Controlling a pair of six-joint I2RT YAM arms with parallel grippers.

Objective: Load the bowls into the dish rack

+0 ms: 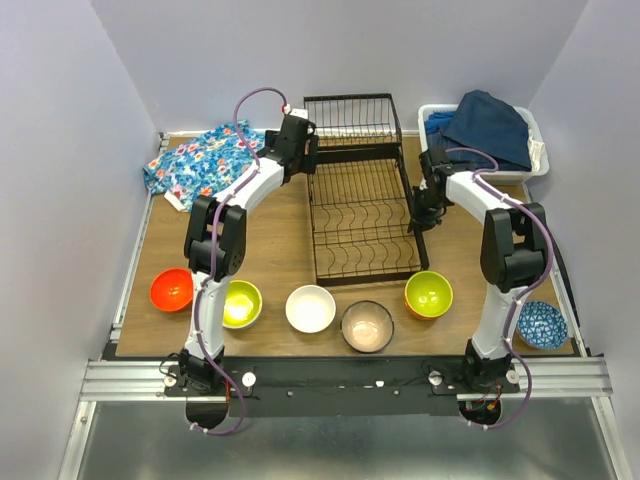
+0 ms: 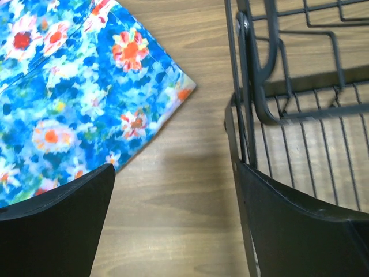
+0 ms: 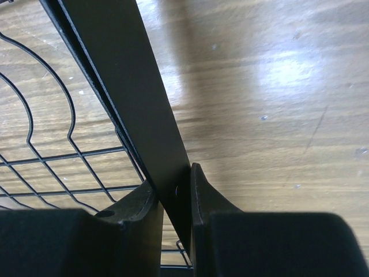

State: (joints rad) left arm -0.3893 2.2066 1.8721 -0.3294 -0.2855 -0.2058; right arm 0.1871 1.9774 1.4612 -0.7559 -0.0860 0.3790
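Note:
The black wire dish rack (image 1: 362, 210) stands mid-table with its hinged end panel upright at the far end. Several bowls line the near edge: red-orange (image 1: 171, 289), yellow-green (image 1: 241, 303), white (image 1: 310, 308), beige (image 1: 367, 325), orange with lime inside (image 1: 428, 294), and blue-white patterned (image 1: 542, 324) at the right. My left gripper (image 1: 300, 140) is open beside the rack's far left corner; in the left wrist view (image 2: 176, 219) bare wood lies between the fingers and the rack's edge (image 2: 245, 115) runs along the right finger. My right gripper (image 1: 420, 215) is shut on the rack's flat right side rail (image 3: 115, 69), pinched between both fingers (image 3: 176, 196).
A blue floral cloth (image 1: 200, 160) lies at the far left, close to the left gripper (image 2: 69, 98). A white plastic bin of blue clothes (image 1: 485, 135) stands at the far right. Purple walls close in the table on three sides.

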